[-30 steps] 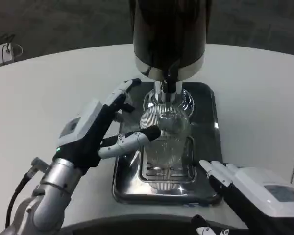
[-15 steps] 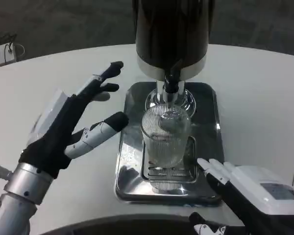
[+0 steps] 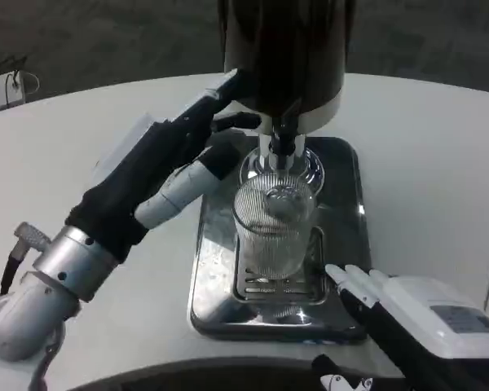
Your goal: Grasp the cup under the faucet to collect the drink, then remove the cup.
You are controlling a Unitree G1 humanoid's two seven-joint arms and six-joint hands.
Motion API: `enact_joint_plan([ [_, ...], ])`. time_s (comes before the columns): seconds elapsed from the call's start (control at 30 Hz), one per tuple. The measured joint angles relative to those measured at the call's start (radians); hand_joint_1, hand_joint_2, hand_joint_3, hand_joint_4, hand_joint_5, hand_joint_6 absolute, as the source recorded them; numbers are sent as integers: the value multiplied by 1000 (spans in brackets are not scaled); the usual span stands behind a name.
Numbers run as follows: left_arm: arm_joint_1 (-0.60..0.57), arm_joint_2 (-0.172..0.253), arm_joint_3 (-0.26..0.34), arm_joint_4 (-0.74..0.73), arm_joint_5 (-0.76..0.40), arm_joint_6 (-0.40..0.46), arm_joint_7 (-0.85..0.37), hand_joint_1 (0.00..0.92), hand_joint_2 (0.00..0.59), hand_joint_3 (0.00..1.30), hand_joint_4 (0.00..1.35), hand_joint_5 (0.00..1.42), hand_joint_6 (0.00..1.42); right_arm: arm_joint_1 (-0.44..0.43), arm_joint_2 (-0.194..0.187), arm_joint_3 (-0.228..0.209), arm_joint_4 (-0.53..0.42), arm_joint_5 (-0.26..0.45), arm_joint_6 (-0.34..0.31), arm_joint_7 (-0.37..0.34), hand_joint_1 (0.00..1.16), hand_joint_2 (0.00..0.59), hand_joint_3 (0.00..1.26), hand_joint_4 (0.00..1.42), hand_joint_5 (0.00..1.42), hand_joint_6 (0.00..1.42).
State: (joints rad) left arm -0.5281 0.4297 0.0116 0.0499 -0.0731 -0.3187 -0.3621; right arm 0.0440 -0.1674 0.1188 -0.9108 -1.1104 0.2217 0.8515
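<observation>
The left hand is stretched out flat toward the dispenser, its fingers long and apart, tips up against the dark body near the faucet. It holds nothing. Whether it is pressing a lever there I cannot tell; its thumb sits well above the cup's rim without gripping it.

The right hand waits low at the near corner of the tray, fingers extended and apart, nothing in it.

The cup stands upright on the slotted grate in the middle of the tray, directly under the faucet. It is clear, ribbed glass or plastic, and I cannot make out any drink in it. So by my reckoning the cup is placed, but filling looks unfinished and the removal is all still ahead.

The tray is polished steel, mirror-bright with rounded corners; the dispenser is a glossy black cylinder with a chrome band, on a matte white table.
</observation>
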Motion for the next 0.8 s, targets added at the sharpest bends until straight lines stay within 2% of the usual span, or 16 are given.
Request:
enact_joint_plan([
  [0.27, -61, -7, -2, -23, -3, 50, -61, 0, 53, 141, 98, 234, 286, 7, -1, 0, -1, -1, 0, 0, 530, 486, 35, 0, 0, 0],
  [0.6, -114, -7, -2, -34, -5, 70, -98, 0, 53, 143, 104, 239, 289, 20, 0, 8, -4, -1, 0, 0, 530, 486, 35, 0, 0, 0],
  [0.8, -145, -3, -39, -13, 10, 91, -151, 0, 54, 143, 99, 236, 288, 26, 1, 7, -19, -1, 0, 0, 530, 486, 35, 0, 0, 0],
])
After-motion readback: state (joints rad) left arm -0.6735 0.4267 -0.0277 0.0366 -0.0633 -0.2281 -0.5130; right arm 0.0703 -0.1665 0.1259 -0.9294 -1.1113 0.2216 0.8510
